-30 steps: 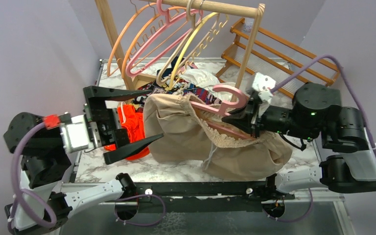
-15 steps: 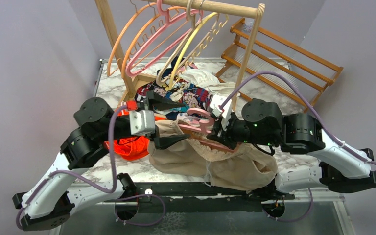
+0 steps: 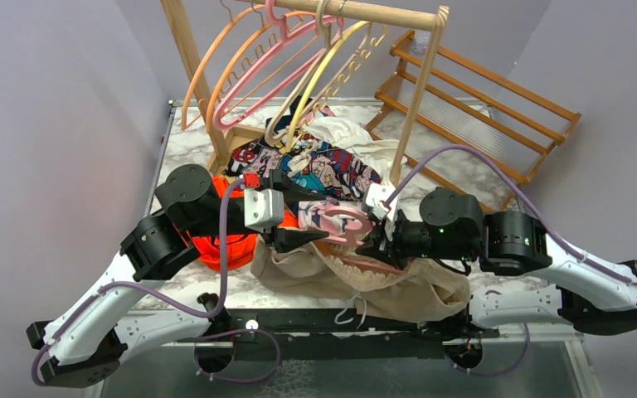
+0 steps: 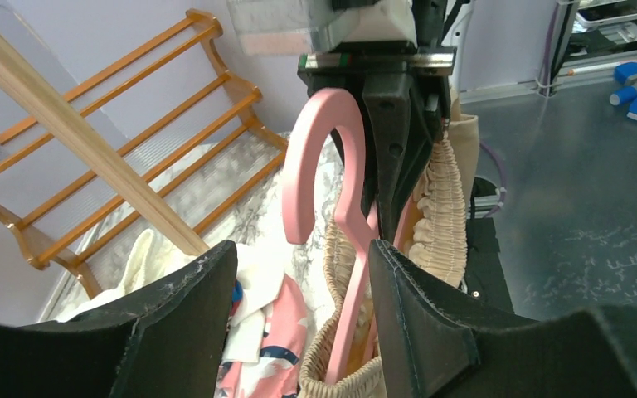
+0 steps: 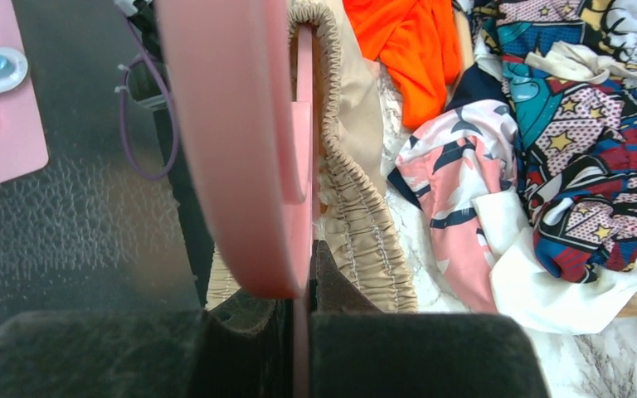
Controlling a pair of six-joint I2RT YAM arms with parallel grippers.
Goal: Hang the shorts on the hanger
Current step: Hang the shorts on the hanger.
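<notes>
Top external view had the two arm bases nearest, fixed along the front of a white marble-pattern table [image 3: 232, 288]. Just past that edge lay the tan shorts [image 3: 398, 286], bunched up, with part of them and a white drawstring drooping over the front. The pink hanger [image 3: 344, 220] rose out of their gathered waistband. The right gripper [image 3: 375, 238] had its fingers closed tight on the hanger's neck. The left gripper [image 3: 319, 217] reached in from the opposite side, its jaws standing apart with the hanger's neck not yet between them; whether either finger touched it could not be told.

An orange garment [image 3: 224, 245] lay left of the shorts. Behind them was a comic-print cloth [image 3: 332, 170] among other heaped clothes. Farther back, a wooden rail [image 3: 381, 12] carried orange, pink and yellow hangers [image 3: 282, 66]. A slatted wooden rack [image 3: 481, 91] leaned at the far right. Lilac-grey walls [image 3: 50, 99] closed the table in.
</notes>
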